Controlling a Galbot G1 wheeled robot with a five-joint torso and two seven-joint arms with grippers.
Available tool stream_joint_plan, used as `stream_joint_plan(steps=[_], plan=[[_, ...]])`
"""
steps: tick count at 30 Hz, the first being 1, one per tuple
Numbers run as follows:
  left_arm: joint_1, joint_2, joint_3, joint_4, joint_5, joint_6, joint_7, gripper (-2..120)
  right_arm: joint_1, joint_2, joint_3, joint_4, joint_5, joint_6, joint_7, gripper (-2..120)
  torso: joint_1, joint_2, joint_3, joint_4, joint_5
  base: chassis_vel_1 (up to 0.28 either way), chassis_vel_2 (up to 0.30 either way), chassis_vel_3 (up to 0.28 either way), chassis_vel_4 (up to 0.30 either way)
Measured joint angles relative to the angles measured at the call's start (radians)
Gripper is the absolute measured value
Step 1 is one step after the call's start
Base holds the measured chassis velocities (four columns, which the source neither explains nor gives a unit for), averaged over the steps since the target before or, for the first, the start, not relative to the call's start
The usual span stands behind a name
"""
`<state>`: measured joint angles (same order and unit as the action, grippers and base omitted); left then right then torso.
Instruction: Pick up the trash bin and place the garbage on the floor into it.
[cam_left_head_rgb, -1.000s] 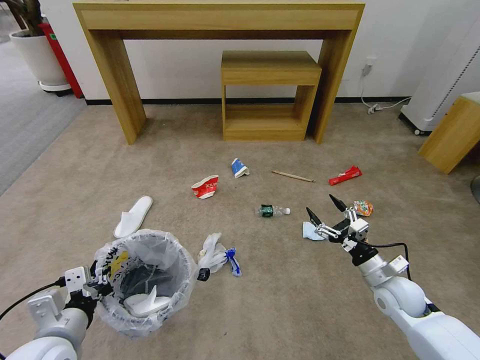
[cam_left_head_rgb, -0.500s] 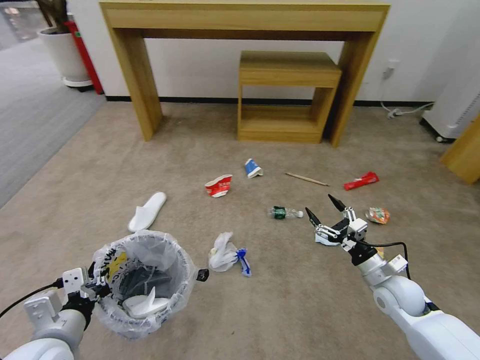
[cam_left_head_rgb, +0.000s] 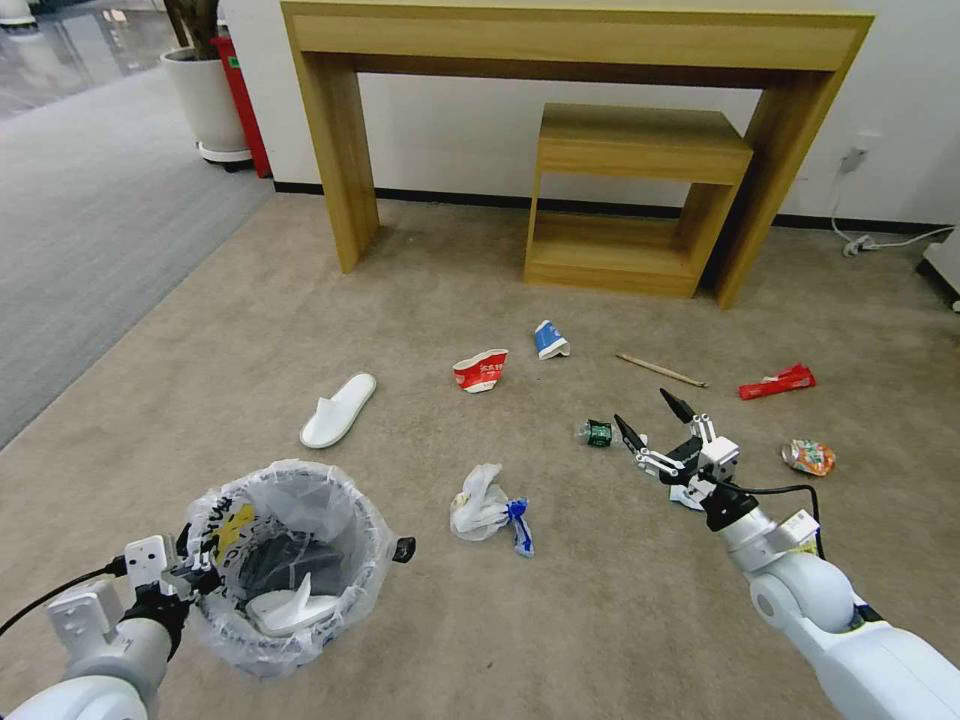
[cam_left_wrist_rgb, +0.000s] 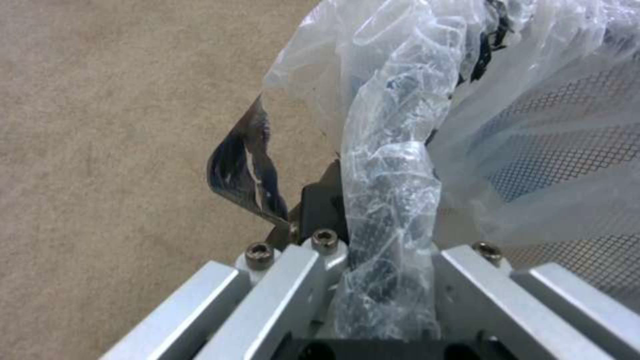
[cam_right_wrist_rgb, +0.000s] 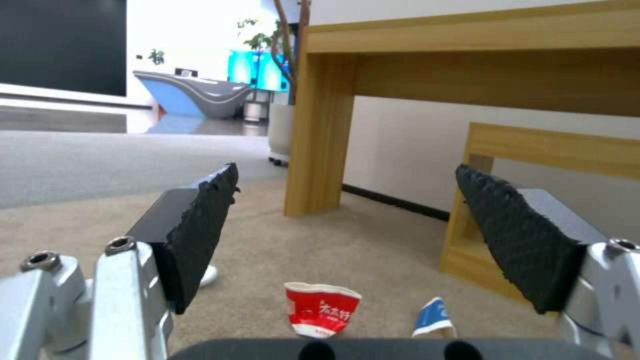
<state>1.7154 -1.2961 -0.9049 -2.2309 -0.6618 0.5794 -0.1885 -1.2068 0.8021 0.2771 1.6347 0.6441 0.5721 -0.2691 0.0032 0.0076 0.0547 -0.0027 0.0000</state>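
L gripper (cam_left_wrist_rgb: 373, 280) was seen in wrist view clamped on bin (cam_left_head_rgb: 290, 560) rim; R gripper (cam_left_head_rgb: 655, 420) was held low, fingers wide, red cup (cam_right_wrist_rgb: 321, 309) at 12 o'clock.

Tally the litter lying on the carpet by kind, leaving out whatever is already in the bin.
Slippers: 1
Crushed paper cups: 2, red and blue
Bottles: 1
Wooden sticks: 1
Red wrappers: 1
Cans: 1
Plastic bags: 1
Pale blue pieces: 1
Yellow pieces: 1
Total: 10
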Motion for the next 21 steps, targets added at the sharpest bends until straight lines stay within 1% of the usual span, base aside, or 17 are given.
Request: stream_joint_plan(steps=[11, 15, 21], plan=[[-0.007, -0.015, 0.005, 0.000, 0.002, -0.008, -0.004, 1, -0.028, -0.012, 0.038, 0.005, -0.001, 0.007, 0.004, 88, 0.000, 0.000, 0.000, 0.0002, 0.0000, 0.000, 0.000, 0.000, 0.000], [-0.006, -0.017, 0.004, -0.002, 0.004, -0.010, -0.004, 1, -0.046, -0.016, 0.064, 0.008, -0.015, 0.002, 0.004, 86, 0.000, 0.000, 0.000, 0.0002, 0.0000, 0.000, 0.000, 0.000, 0.000], [0.002, -0.022, -0.002, -0.015, -0.001, -0.004, -0.022, 1, -0.065, -0.017, 0.081, 0.015, -0.027, -0.003, 0.004, 83, 0.000, 0.000, 0.000, 0.0002, 0.0001, 0.000, 0.000, 0.000, 0.000]])
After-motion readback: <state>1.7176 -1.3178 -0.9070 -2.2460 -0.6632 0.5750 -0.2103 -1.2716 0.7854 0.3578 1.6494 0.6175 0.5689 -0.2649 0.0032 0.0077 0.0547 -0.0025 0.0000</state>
